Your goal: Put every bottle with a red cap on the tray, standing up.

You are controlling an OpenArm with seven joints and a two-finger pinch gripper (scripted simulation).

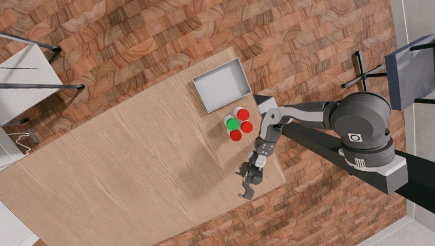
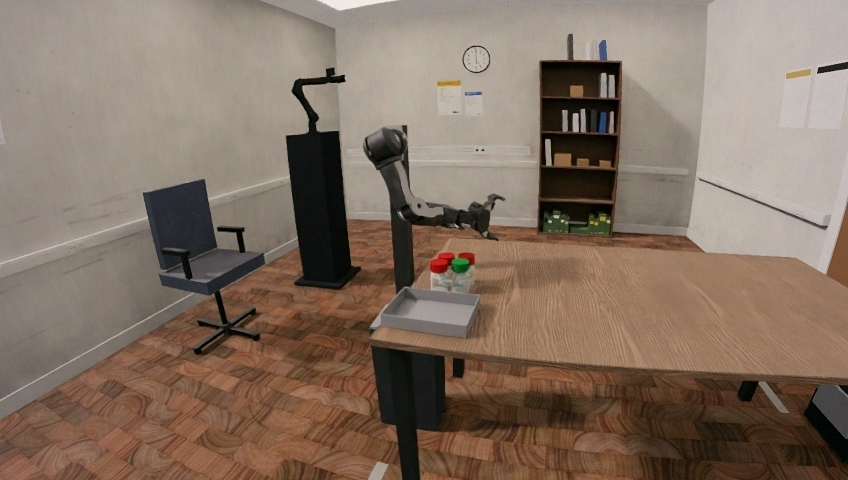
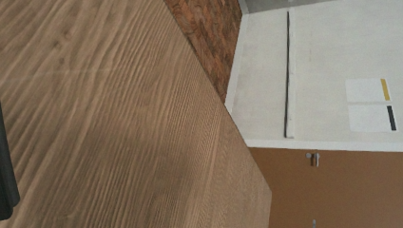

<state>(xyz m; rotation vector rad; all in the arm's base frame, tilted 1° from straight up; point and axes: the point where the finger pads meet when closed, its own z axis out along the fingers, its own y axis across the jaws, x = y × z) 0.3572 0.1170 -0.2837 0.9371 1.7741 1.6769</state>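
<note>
Three bottles with red caps stand close together: one (image 1: 243, 114) (image 2: 438, 265) nearest the tray, one (image 1: 246, 127) (image 2: 446, 256) on the arm's side, and one (image 1: 235, 135) (image 2: 466, 258) farthest from the tray. A bottle with a green cap (image 1: 232, 124) (image 2: 460, 265) stands among them, very near its neighbours. The grey tray (image 1: 222, 85) (image 2: 434, 312) is empty, with low walls. My gripper (image 1: 238, 184) (image 2: 499, 218) is wide open and empty, above the table and away from the bottles, on the side opposite the tray. The wrist view shows no bottle or tray.
The wooden table (image 1: 122, 152) (image 2: 624, 309) (image 3: 119, 119) carries the bottles and tray. The tray lies near a table corner, and the bottles stand near the table's edge on the arm's side. A blue-grey chair (image 1: 412, 73) (image 2: 184, 226) stands off the table.
</note>
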